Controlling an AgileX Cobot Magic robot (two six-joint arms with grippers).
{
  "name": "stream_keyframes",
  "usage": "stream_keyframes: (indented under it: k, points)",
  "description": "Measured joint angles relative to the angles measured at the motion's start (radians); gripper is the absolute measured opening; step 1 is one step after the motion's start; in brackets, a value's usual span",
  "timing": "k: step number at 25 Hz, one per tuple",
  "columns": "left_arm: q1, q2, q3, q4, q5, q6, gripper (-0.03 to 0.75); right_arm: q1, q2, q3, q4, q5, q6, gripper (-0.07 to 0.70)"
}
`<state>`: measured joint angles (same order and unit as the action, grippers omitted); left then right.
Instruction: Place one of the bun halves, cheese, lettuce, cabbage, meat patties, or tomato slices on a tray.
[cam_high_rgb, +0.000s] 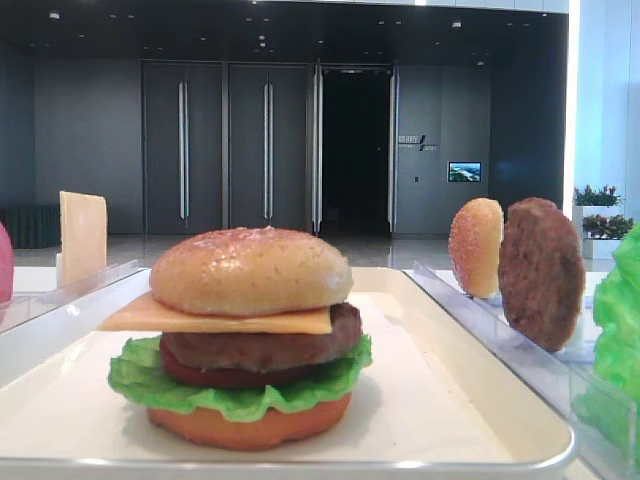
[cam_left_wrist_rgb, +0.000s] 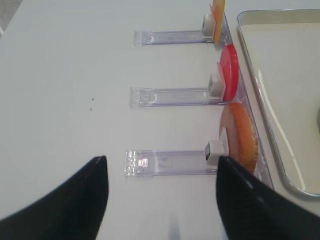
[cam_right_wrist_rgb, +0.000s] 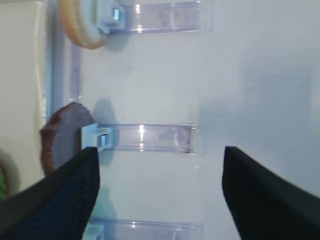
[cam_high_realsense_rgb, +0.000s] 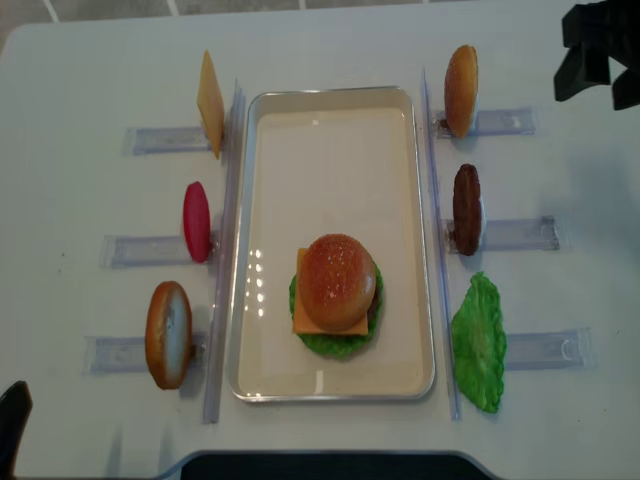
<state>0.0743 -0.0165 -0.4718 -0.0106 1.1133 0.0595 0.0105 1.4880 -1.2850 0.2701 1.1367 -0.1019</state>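
- The tray (cam_high_realsense_rgb: 250, 250) sits mid-tabletop (cam_high_realsense_rgb: 80, 60) — on it a stacked burger topped by a bun half (cam_high_realsense_rgb: 338, 282).
- Right claw (cam_right_wrist_rgb: 160, 195) hangs released off to the right of the racked meat patty (cam_right_wrist_rgb: 62, 140), empty.
- Left claw (cam_left_wrist_rgb: 162, 200) — also spread wide, holding nothing.

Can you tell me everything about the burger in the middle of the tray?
The stacked burger sits upright on the large white rectangular tray, toward its near end. From the bottom up it has a flat orange-brown bun disc, a ruffled bright green lettuce leaf, a thin dark red tomato slice, a rough brown meat patty, a smooth yellow-orange cheese square poking out sideways, and a glossy speckled golden bun top. Everything looks like plastic toy food. No gripper touches it.
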Motion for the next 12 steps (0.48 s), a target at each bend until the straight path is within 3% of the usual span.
stream_keyframes:
  k: [5,12]
  points:
    - [0.0,0.0,0.0,0.0,0.0,0.0,0.517,-0.063,0.0,0.0,-0.107,0.042,-0.003,0.518]
    - [0.0,0.0,0.0,0.0,0.0,-0.003,0.517,-0.082,0.0,0.0,-0.157,0.082,-0.008,0.518]
